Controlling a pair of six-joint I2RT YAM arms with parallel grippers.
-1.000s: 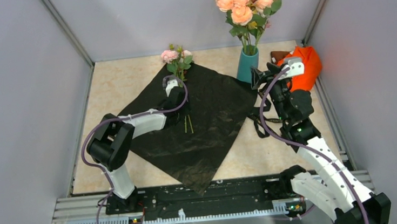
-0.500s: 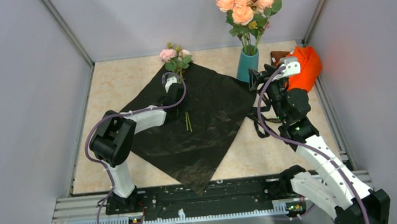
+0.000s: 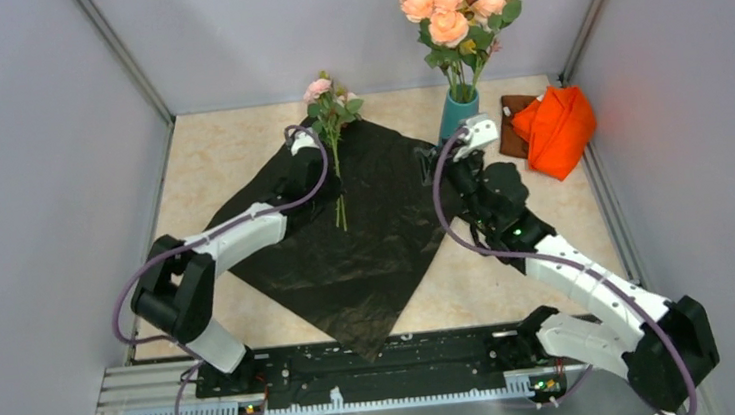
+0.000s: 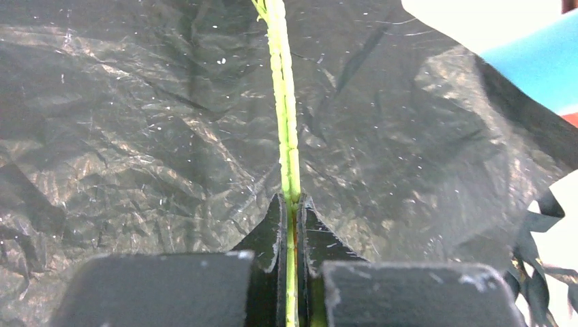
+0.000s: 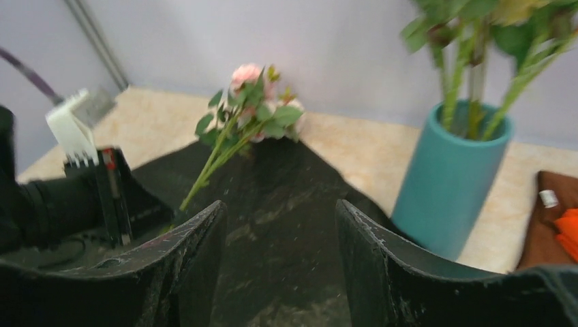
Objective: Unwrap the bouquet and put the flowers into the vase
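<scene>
One arm grips, the other waits

Nearest, the black wrapping sheet (image 3: 368,258) lies spread flat. On it the left gripper (image 4: 291,204) is clamped on the thin green stems, probably ready to lift; the flowers (image 3: 331,100) lean out beyond it over the sheet's far corner. The right gripper (image 5: 279,211) hangs wide and empty, just short of the teal vase (image 3: 453,110) holding peach roses (image 3: 446,5).

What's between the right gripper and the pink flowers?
Only the black sheet, seen in the right wrist view between the right gripper and the flowers.
</scene>
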